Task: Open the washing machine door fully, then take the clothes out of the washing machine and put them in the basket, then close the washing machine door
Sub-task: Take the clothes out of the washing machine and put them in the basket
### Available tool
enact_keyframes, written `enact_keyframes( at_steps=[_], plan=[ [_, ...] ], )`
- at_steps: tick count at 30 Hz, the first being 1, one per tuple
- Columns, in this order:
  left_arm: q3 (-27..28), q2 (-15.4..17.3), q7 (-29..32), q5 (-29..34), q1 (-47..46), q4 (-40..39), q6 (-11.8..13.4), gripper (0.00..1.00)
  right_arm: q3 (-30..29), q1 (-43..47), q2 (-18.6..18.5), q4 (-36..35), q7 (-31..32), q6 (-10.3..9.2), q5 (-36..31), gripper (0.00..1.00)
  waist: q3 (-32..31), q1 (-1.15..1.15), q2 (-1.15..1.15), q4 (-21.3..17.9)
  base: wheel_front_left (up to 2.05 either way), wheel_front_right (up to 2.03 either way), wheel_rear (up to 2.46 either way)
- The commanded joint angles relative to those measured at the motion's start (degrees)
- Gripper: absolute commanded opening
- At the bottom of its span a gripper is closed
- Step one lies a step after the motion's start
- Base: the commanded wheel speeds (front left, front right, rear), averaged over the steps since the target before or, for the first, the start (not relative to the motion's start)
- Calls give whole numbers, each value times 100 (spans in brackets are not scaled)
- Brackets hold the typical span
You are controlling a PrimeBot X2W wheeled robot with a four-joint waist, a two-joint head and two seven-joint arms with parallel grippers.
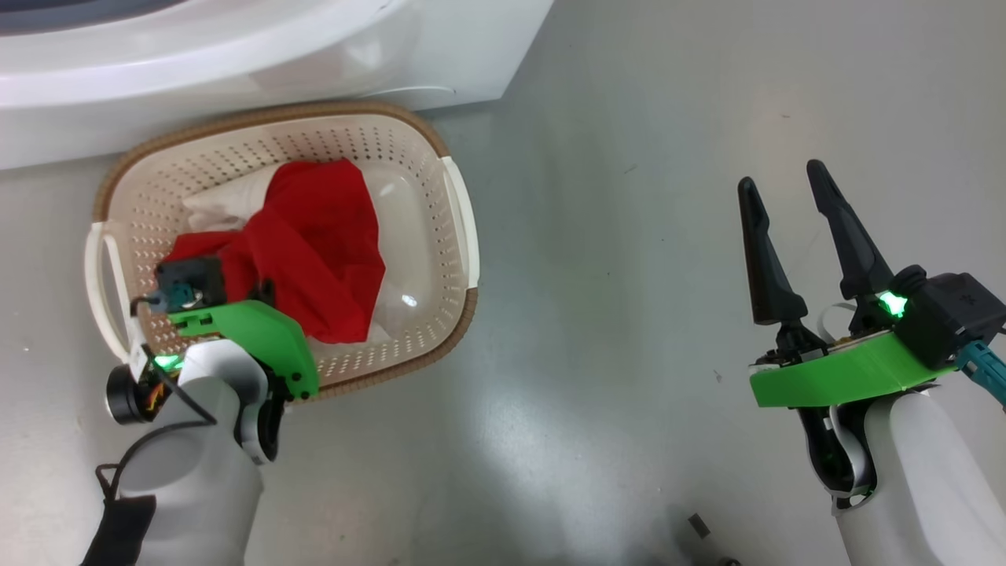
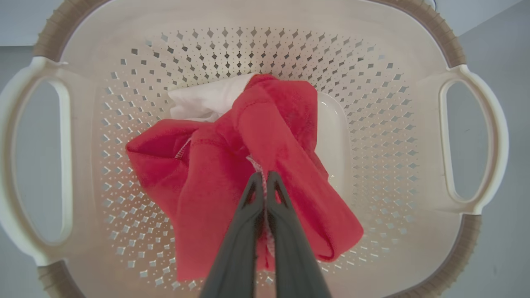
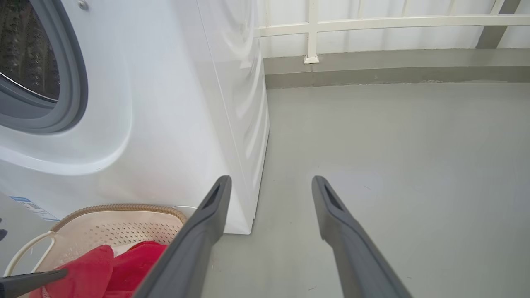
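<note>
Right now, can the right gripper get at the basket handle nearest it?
Probably yes: the right gripper is open and empty, with just floor between it and the basket's near handle. The left gripper, shut on the clothes, is farther over.

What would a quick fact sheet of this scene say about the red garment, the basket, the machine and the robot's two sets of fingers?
clothes: red and white bundle, lying inside the basket
basket: on the grey floor, just in front of the washing machine
left fingers: shut, pinching the clothes from above
right fingers: spread open, holding nothing, above bare floor
washing machine: drum opening uncovered
</note>
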Motion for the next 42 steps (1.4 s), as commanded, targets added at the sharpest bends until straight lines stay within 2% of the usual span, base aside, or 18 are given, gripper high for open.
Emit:
enact_keyframes(
  at_steps=[1, 7, 14, 15, 16, 17, 18, 26, 35, 42],
  plan=[
    [107, 124, -41, -11, -23, 75, -55, 0, 131, 32, -17, -100, -36, 28, 22, 100, 24, 0, 0, -32, 0, 0, 0],
    [100, 84, -12, -91, -300, 679, -182, 0, 176, 9, -17, -57, -36, 28, 40, 100, 87, 0, 0, -93, 0, 0, 0],
    [61, 64, -102, -108, -473, 886, -215, 0, 217, -22, -17, -36, -36, 28, 89, 100, 126, 0, 0, -119, 0, 0, 0],
    [58, 61, -132, -114, -493, 904, -216, 15, 220, -26, -17, -28, -36, 28, 95, 100, 128, 0, 0, -119, 0, 0, 0],
    [56, 60, -169, -117, -511, 920, -212, 39, 221, -30, -17, -22, -36, 28, 102, 100, 127, 0, 0, -119, 0, 0, 0],
    [50, 59, -198, -118, -527, 934, -207, 78, 220, -31, -17, -16, -36, 28, 106, 100, 125, 0, 0, -116, 0, 0, 0],
    [46, 60, -226, -120, -543, 947, -204, 100, 216, -33, -17, -9, -36, 28, 107, 100, 120, 0, 0, -113, 0, 0, 0],
    [123, 26, -388, -292, -542, 1012, -345, 100, 226, -30, -17, 68, -36, 28, 113, 100, -10, 0, 0, -53, 0, 0, 0],
    [203, -19, -907, -442, -340, 1021, -451, 100, 218, 104, -17, 243, -36, 28, 55, 100, -376, 0, 0, 26, 0, 0, 0],
    [148, -29, -1173, -334, -84, 616, -564, 100, 147, 178, -17, 405, -36, 28, -85, 100, -689, 0, 0, 89, 0, 0, 0]
  ],
)
